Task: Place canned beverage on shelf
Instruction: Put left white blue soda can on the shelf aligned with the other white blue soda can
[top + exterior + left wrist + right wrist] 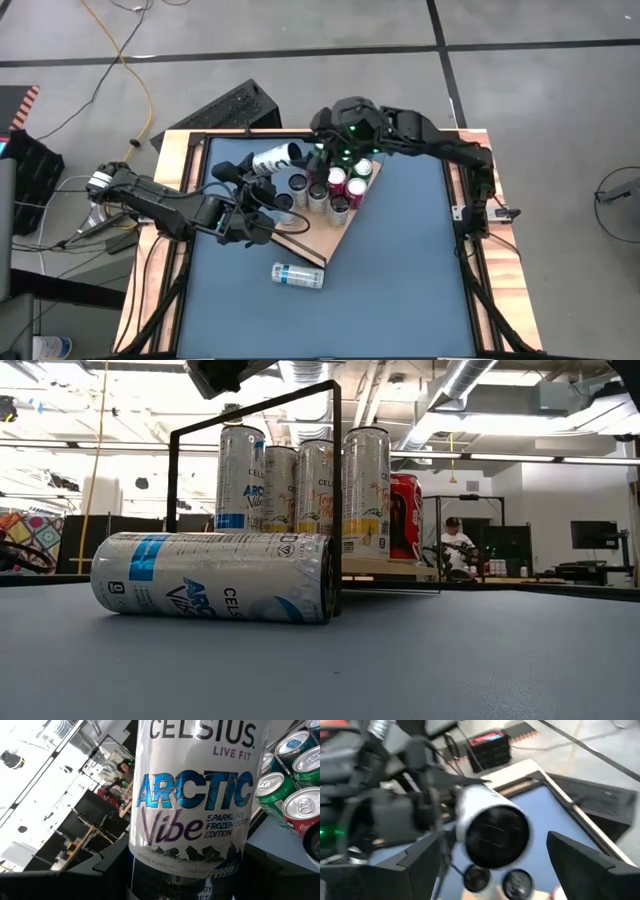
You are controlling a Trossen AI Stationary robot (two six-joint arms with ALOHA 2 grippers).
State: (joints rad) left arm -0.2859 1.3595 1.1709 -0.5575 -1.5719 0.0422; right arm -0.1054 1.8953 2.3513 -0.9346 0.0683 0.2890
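Held can (192,805): clamped in my left gripper (255,170), tilted on its side above the shelf's far-left corner; label reads "CELSIUS LIVE FIT", "ARCTIC Vibe", "SPARKLING FROZEN BERRY EDITION".
Left fingers (107,865): part-way closed, pressing the can's lower body on both sides.
Lying can (215,577): on its side on the blue tabletop (400,280), off the shelf on the near side; white with blue panel, same "ARCTIC Vibe" and "CELSIUS" print.
Shelf (315,243): light-wood board with black wire rail (335,490), set at an angle on the tabletop's far half.
Standing cans (305,485): upright on the shelf in a cluster; "ARCTIC Vibe" and "CELSIUS" legible, red and green cans among them.
Neighbouring tops (300,810): silver lids on green and red cans beside my held can; red lettering too partial to read.
My right gripper (335,135): jaws spread wide, empty, hovering at the shelf's far edge facing the held can's top (495,835).
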